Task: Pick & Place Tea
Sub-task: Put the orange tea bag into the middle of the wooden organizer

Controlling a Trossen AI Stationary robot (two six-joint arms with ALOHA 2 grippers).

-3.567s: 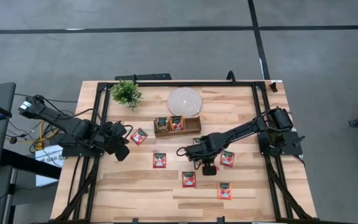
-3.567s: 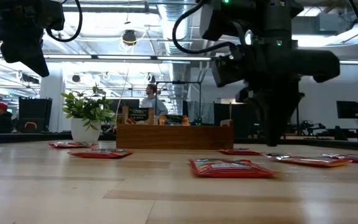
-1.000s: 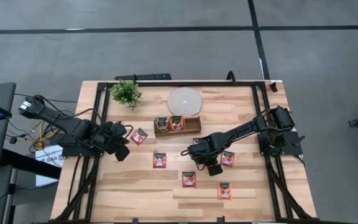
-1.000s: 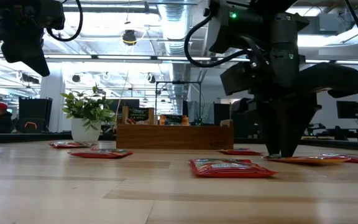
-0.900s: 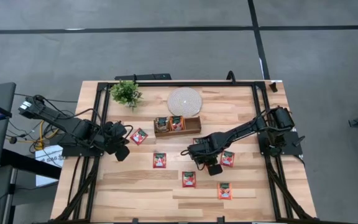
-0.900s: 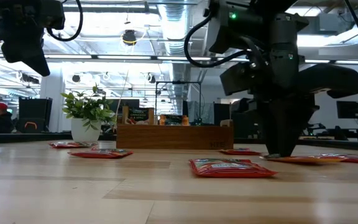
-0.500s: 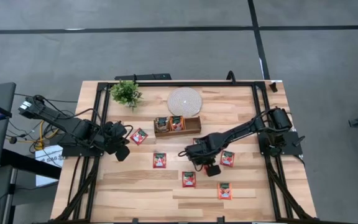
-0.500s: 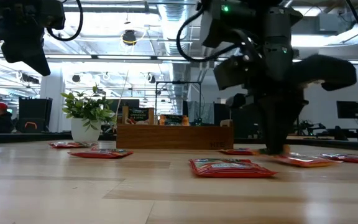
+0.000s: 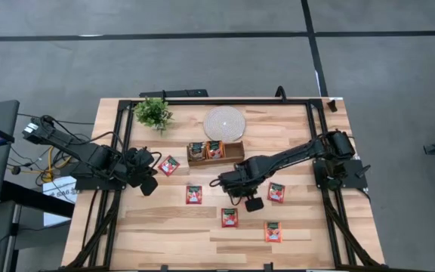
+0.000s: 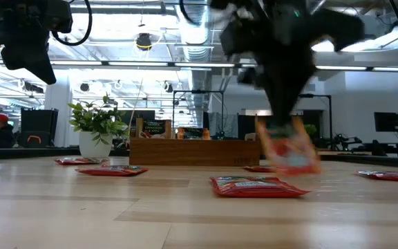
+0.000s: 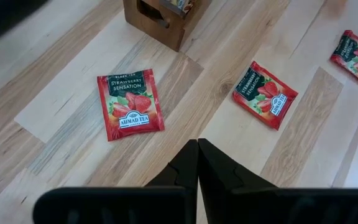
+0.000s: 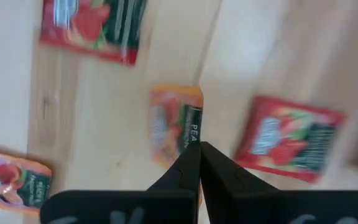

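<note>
Tea sachet [image 10: 287, 151] hangs from our right claw [image 12: 194, 147], clamped by one edge and clear of the bench [image 9: 308, 230], near its middle. We judge it light, thin and floppy (it dangles tilted), so an edge pinch suits it, though it may slip. Other sachets [image 9: 193, 194] lie flat nearby. Our left claw [image 11: 197, 146] waits pressed together at the left.

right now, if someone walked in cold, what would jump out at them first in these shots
The right hand is shut on an orange tea sachet that dangles clear of the table, mid-table, in front of the wooden tray. Red sachets lie scattered flat on the boards around it, and two more stand in the tray. The left hand waits shut over the table's left side, by another red sachet.
</note>
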